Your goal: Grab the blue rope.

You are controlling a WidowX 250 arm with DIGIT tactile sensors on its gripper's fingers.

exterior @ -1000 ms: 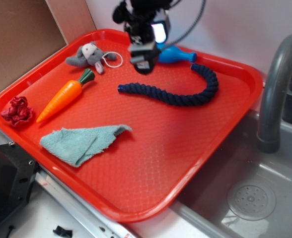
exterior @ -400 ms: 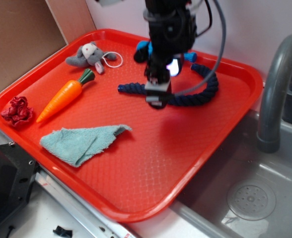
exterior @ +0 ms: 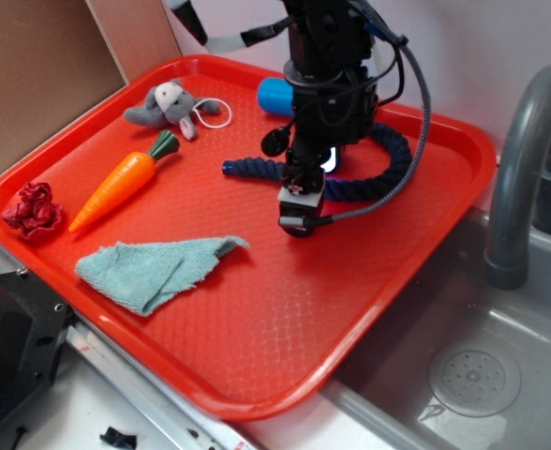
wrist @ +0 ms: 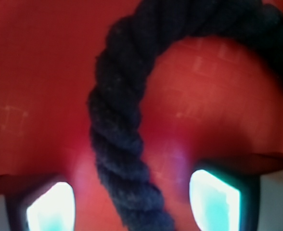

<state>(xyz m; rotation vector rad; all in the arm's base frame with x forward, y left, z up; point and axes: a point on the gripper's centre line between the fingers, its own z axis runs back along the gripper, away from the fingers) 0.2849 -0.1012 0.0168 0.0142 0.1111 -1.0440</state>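
Note:
The blue rope point(exterior: 374, 183) is a thick navy twisted braid lying curved on the red tray point(exterior: 285, 300), its left end near the tray's middle point(exterior: 243, 168). My gripper point(exterior: 299, 208) hangs low over the rope's middle stretch and hides part of it. In the wrist view the rope point(wrist: 120, 139) runs down between my two fingertips point(wrist: 50, 207), with red tray showing on both sides of it. The gripper point(wrist: 132, 204) is open and straddles the rope without pinching it.
On the tray lie a toy carrot point(exterior: 126, 183), a grey plush animal point(exterior: 168, 105), a crumpled red object point(exterior: 34, 208), a teal cloth point(exterior: 154, 267) and a bright blue bottle point(exterior: 277, 94) behind the arm. A grey faucet point(exterior: 524, 169) and sink point(exterior: 472, 375) are at the right.
The gripper has come almost straight down, and now sits low over the rope's middle. The rope and other objects have not moved.

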